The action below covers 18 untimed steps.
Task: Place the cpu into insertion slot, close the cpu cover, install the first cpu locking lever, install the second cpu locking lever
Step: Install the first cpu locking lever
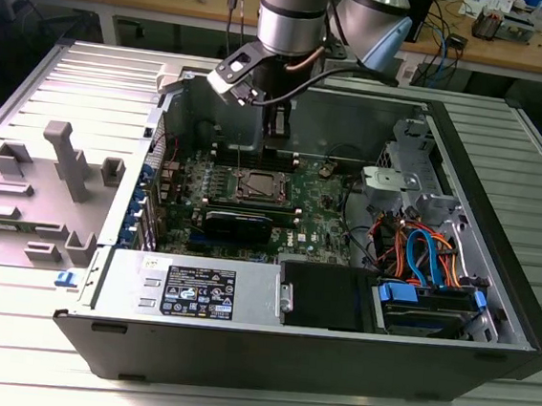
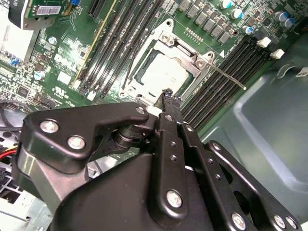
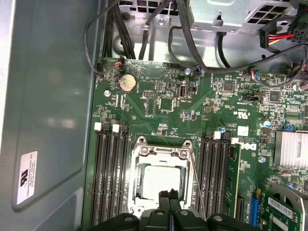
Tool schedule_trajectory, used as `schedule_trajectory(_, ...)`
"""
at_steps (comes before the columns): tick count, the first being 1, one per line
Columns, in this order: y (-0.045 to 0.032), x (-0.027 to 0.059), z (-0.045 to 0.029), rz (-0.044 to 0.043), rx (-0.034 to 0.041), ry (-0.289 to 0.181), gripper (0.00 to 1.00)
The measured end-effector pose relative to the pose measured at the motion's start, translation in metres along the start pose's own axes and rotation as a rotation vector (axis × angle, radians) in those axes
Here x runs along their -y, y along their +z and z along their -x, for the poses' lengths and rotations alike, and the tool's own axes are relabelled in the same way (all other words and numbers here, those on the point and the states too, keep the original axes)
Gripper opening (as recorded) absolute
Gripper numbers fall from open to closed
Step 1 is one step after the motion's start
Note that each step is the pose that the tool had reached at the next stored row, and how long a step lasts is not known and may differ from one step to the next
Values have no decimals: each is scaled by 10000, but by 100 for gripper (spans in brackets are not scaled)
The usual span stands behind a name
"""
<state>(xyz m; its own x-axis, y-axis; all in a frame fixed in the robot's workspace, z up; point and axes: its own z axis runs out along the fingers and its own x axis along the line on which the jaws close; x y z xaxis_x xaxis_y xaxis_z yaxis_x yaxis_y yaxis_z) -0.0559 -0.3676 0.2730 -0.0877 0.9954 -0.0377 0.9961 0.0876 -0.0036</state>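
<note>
1. Now the chip (image 2: 161, 74) sits inside its slot (image 3: 134, 185) on the green board (image 3: 159, 103), in the open computer box (image 1: 266, 356).
2. The thin metal cover (image 3: 161, 154) looks like it lies flat on the chip's edges. The chip's top shows through the hole in the cover.
3. The jaws are pressed together and hold nothing. Their fingertips (image 2: 168, 103) hang just over one edge of the slot.
4. One thin lever (image 2: 230, 79) sticks out over the long black slots (image 2: 240, 57) beside the chip. It looks loose, not hooked down. I cannot tell how the other lever sits.
5. The lever is thin and springy. If the jaws push it off-centre, it may slip away and snap back up.
6. If the jaws go too low or drift sideways, they may bump the chip's top or the long black slots. That could scratch them.
7. If the chip is not flat in the slot, pushing the lever down could bend the tiny pins under it.
8. If the cover is not all the way down, the lever may miss its hook and not lock.
</note>
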Motion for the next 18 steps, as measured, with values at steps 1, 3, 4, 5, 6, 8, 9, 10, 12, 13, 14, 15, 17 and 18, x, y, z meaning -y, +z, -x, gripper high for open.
schedule_trajectory(1,-13,0,0,1,0,0,11)
schedule_trajectory(3,-36,0,1,0,-1,0,11)
schedule_trajectory(4,-35,0,1,1,-3,0,11)
schedule_trajectory(5,-35,0,1,1,-4,0,11)
schedule_trajectory(6,-36,0,1,1,-2,1,11)
schedule_trajectory(8,-36,0,1,5,-3,-125,11)
schedule_trajectory(9,-36,-1,2,18,-1,-469,11)
schedule_trajectory(10,-35,0,1,32,-1,-831,11)
schedule_trajectory(12,-35,0,1,60,2,-1587,11)
schedule_trajectory(13,-35,0,1,76,4,-1985,11)
schedule_trajectory(14,-35,0,1,86,5,-2274,11)
schedule_trajectory(15,-35,0,1,93,6,-2459,11)
schedule_trajectory(17,-36,0,2,107,8,-2846,11)
schedule_trajectory(18,-36,0,1,118,8,-3135,11)
